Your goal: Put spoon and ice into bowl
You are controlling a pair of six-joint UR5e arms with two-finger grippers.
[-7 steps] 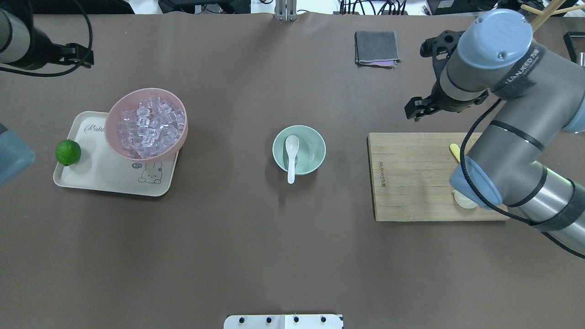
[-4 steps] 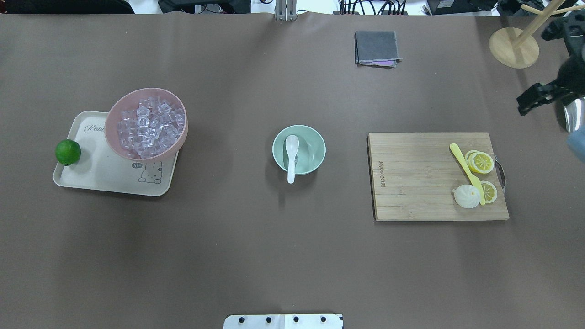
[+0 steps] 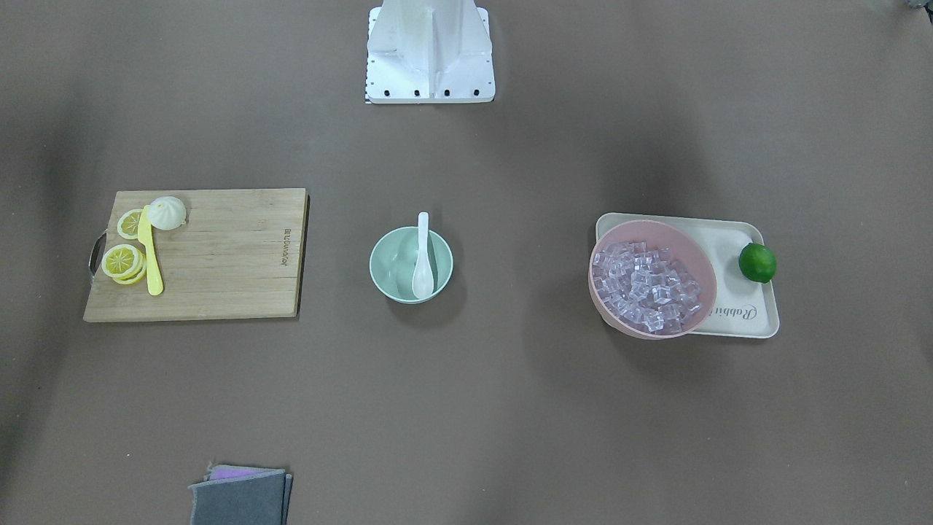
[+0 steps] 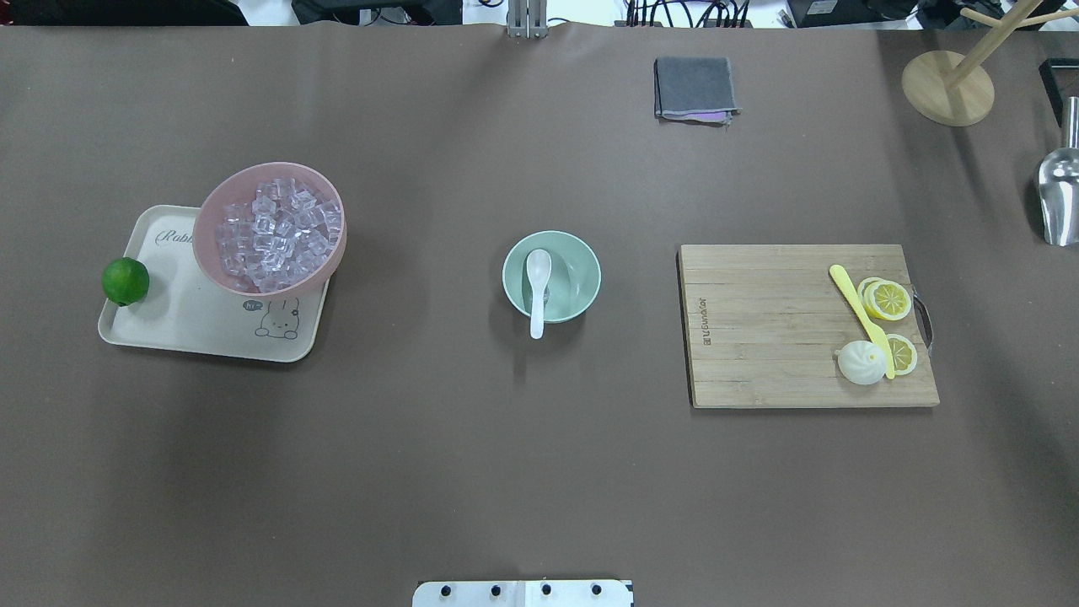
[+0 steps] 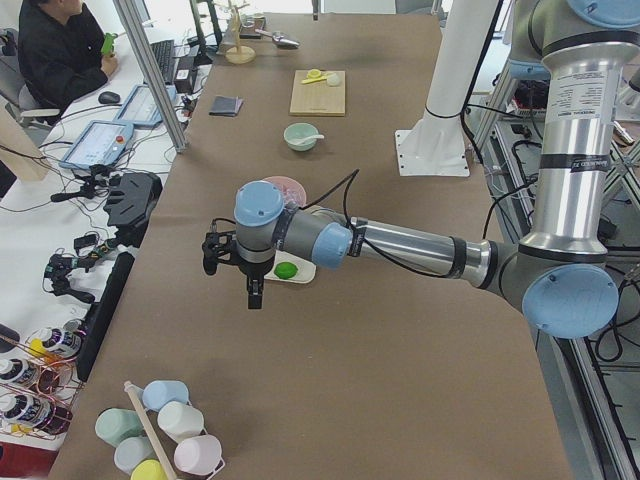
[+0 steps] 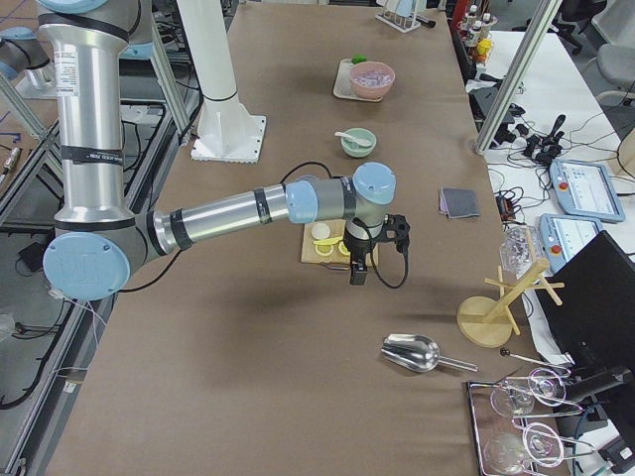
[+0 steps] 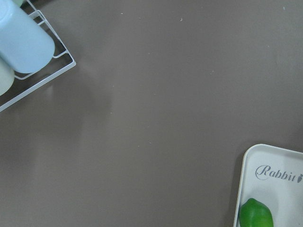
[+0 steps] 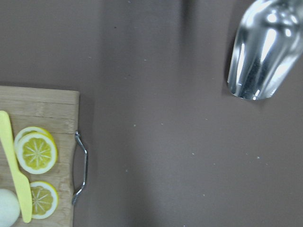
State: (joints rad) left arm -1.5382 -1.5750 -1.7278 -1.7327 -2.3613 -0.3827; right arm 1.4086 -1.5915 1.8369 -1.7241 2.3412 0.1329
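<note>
Spoon: your spoon (image 4: 537,291) sits in the mint bowl (image 4: 594,278), scoop inside, handle poking over the rim.
Ice: ice (image 4: 274,232) is heaped in the pink bowl (image 4: 206,221) on the tray (image 4: 169,333); I can't make out any cube in the mint one.
Jaws: left gripper (image 5: 254,298) and right gripper (image 6: 357,274) only show side-on, so I can't tell if they're spread or closed.
Risk: slick cubes could squirt out of your pinch, and a dropped one might tip the spoon out.
Around: lime (image 4: 126,281), cutting board (image 4: 759,337) and metal scoop (image 4: 1058,198) are well apart, none between the two bowls.
</note>
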